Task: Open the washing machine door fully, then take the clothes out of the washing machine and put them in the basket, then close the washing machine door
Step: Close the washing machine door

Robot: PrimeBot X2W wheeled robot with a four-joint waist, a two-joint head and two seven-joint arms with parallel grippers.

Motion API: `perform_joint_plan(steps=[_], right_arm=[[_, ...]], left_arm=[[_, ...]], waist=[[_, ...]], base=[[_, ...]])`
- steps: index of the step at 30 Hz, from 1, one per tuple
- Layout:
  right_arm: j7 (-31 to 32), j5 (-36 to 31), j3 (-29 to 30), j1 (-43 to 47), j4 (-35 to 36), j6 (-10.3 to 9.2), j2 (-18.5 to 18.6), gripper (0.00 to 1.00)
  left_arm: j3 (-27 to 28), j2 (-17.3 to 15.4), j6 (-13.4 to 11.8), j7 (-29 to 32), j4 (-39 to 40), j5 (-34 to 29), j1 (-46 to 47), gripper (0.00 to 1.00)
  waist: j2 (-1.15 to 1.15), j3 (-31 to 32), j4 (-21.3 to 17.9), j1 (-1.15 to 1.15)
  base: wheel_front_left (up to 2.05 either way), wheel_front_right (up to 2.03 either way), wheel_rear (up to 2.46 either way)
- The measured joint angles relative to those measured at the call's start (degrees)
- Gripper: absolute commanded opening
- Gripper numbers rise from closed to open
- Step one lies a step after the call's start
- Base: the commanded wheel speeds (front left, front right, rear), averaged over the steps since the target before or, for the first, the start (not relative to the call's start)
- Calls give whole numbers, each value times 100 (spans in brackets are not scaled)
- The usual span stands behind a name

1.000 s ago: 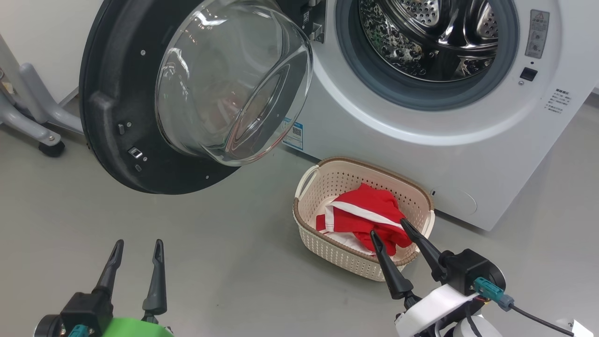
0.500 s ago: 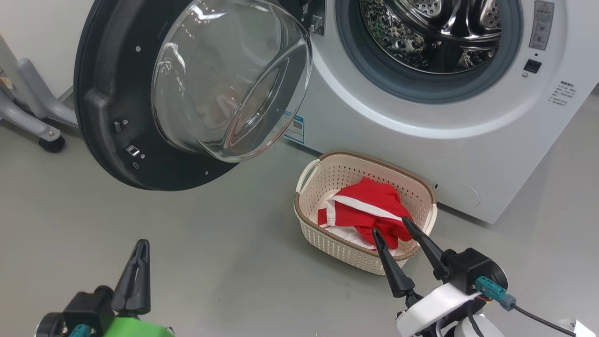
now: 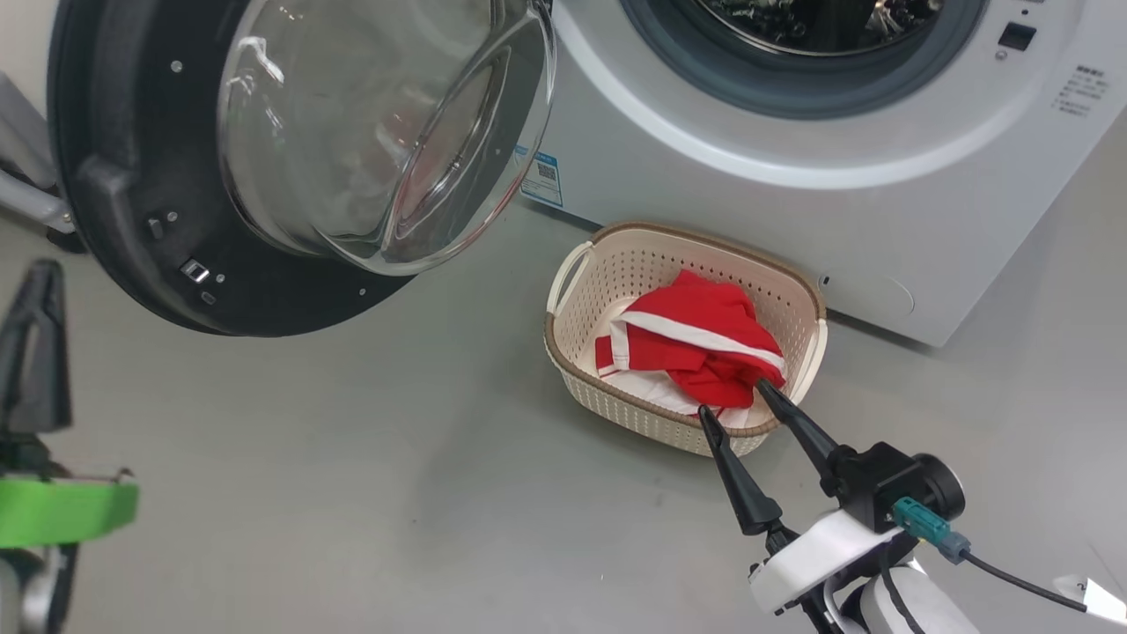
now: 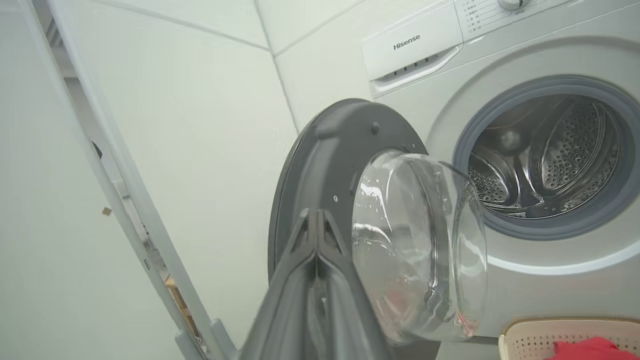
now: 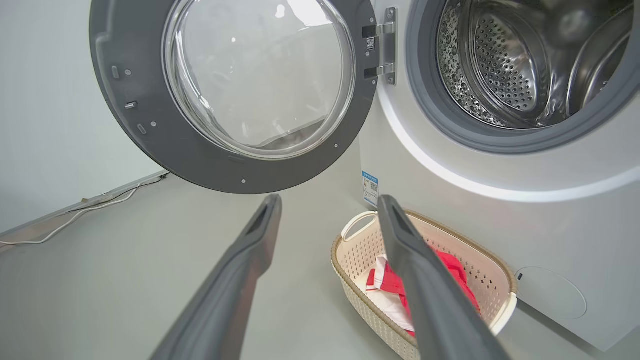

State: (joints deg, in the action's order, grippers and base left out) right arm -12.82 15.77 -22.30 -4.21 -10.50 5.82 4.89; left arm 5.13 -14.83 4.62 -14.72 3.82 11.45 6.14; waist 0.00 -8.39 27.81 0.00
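While open, washing machine door (image 3: 132,176) before left gripper (image 3: 42,291), tips together; right gripper (image 3: 733,398) spread near basket (image 3: 616,405).

Top edge of the head view cuts the washing machine (image 3: 792,202) drum mouth and the washing machine door (image 3: 114,176) rim. The left gripper (image 3: 46,273) blurred, half off the left edge. Print on the sticker (image 3: 540,178) too small to read. A finger of the right gripper (image 3: 732,396) crosses the clothes (image 3: 696,339), hiding part; the basket (image 3: 616,264) floor mostly covered.
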Motion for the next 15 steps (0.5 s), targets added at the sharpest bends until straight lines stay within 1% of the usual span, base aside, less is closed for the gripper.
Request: perform_joint_plan(steps=[4,9,12,13,14,15], right_arm=[[78,-134,14,-157,108,-1,131,100],[152,-182,30,-356,188,0,260,100],[179,-190,36,-422,219,0,293,100],[190,-191,35,-446,219,0,305,100],[190,-191,35,-446,219,0,305,100],[190,-196,34,-471,219,1,316,100]], left_arm=[[328,-482,35,4,348,-25,545,0],[968,-969,68,196,416,265,1274,0],[1239,-1136,74,355,288,576,1674,0],[1344,-1148,74,413,199,730,1820,0],[1344,-1148,74,413,199,730,1820,0],[1446,-1151,74,470,86,904,1963,0]], waist=[[0,-256,-88,0],[0,-559,-213,0],[0,-708,-304,0],[0,-749,-338,0],[0,-749,-338,0],[0,-783,-374,0]], base=[[0,0,0],[0,0,0],[0,0,0],[0,0,0],[0,0,0],[0,0,0]])
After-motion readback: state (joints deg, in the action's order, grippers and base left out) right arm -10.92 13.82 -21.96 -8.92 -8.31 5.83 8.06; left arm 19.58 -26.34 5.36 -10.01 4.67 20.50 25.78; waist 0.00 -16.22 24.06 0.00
